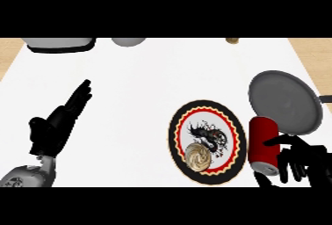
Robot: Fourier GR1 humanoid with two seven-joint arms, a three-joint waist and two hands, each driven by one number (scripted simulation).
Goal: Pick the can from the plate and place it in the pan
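Note:
A red can (262, 143) is held in the air by my right hand just right of the plate (207, 110), its silver end toward me. My right hand (298, 160) curls round the can's near end at the lower right. The plate is round with a black rim, a red zigzag ring and a dragon picture; a tan spiral object (199, 157) rests on its near part. The grey pan (284, 101) stands at the right, just beyond the can, with its dark handle (325, 98) pointing to the right edge. My left hand (62, 121) rests open at the left, fingers up.
At the counter's far edge stand a white appliance with a black base (59, 44), a grey rounded object (128, 41) and a small tan object (232, 41). Wooden floor shows past both far corners.

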